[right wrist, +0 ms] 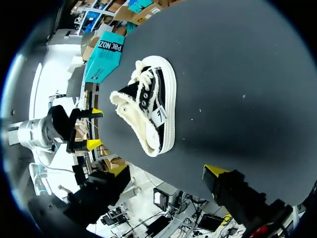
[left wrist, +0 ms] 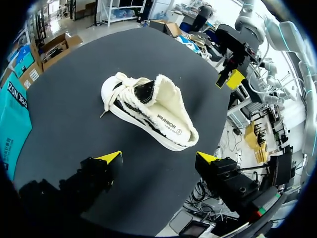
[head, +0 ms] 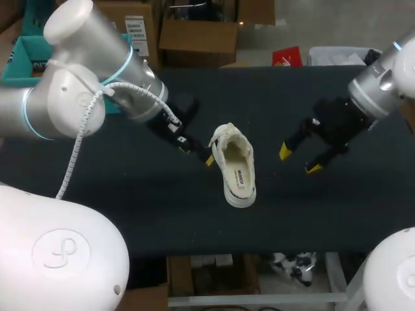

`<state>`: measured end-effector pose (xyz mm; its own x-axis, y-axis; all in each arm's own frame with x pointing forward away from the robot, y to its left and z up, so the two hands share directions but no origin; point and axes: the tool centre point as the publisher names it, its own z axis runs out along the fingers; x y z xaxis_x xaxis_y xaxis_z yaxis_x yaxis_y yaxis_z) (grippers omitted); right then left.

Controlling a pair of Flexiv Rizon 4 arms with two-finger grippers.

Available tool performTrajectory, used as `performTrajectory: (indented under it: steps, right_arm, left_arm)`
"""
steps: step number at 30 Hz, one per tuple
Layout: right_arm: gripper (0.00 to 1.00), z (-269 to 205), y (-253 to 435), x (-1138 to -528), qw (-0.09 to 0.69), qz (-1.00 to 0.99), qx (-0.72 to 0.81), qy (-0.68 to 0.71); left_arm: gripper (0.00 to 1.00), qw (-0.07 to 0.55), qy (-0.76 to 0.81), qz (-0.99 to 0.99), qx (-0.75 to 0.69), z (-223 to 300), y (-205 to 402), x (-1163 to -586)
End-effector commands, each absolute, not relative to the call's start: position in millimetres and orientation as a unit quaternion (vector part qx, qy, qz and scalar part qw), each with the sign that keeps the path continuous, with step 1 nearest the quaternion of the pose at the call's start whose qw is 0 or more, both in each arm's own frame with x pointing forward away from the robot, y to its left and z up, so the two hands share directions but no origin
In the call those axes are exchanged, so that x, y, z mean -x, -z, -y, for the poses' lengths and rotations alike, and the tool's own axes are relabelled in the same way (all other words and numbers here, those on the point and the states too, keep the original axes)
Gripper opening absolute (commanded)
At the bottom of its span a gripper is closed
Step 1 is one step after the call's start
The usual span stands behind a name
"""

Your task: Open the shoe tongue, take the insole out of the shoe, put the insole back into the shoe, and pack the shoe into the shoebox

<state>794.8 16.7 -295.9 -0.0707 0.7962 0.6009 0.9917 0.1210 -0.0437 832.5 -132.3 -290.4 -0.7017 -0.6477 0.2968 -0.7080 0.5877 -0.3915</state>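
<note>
A teal box (right wrist: 105,60) sits at the far left corner of the counter (head: 130,214), partly hidden behind the left arm. The left tool (left wrist: 158,157) hangs released, its yellow tips wide apart with nothing between them. The shoe (head: 237,165) lies just ahead of the tips and clear of both. It is a white sneaker with a black side panel. It rests near the counter's middle, its laced toe toward the far edge and its heel toward the near edge. Its mouth gapes wide, showing a fleecy lining and the insole (head: 235,159) inside. The right tool (head: 299,159) is right of the shoe, a strip of bare counter between them. It too is released, fingers spread and empty. Open dark cloth runs from the shoe to the near edge and to both side edges, and more lies behind it toward the far edge. The counter is flat and matte black
</note>
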Motion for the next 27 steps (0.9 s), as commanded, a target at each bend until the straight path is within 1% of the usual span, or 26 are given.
performTrajectory:
  steps: [1,7,11,18,20,25,27]
  right_arm:
    - [1.00,-20,282,-788,0.166,0.744,0.622,0.179]
    - [1.00,-16,275,-790,0.101,0.792,0.579,0.164]
    - [1.00,-15,275,-791,0.058,0.821,0.548,0.150]
    - [1.00,-8,283,-799,0.027,0.851,0.509,0.128]
    - [1.00,-3,286,-800,0.018,0.866,0.483,0.126]
    - [1.00,12,291,-801,0.004,0.882,0.453,0.126]
    - [1.00,18,292,-800,-0.010,0.894,0.431,0.121]
  left_arm:
    - [1.00,0.056,-0.198,0.835,-0.511,146,305,-833]
    - [1.00,0.047,-0.159,0.805,-0.570,162,306,-826]
    - [1.00,0.053,-0.136,0.789,-0.597,171,306,-827]
    - [1.00,0.059,-0.117,0.760,-0.636,176,321,-847]
    - [1.00,0.074,-0.119,0.753,-0.643,179,327,-853]
    - [1.00,0.076,-0.109,0.746,-0.652,186,338,-859]
    - [1.00,0.065,-0.100,0.742,-0.660,188,343,-861]
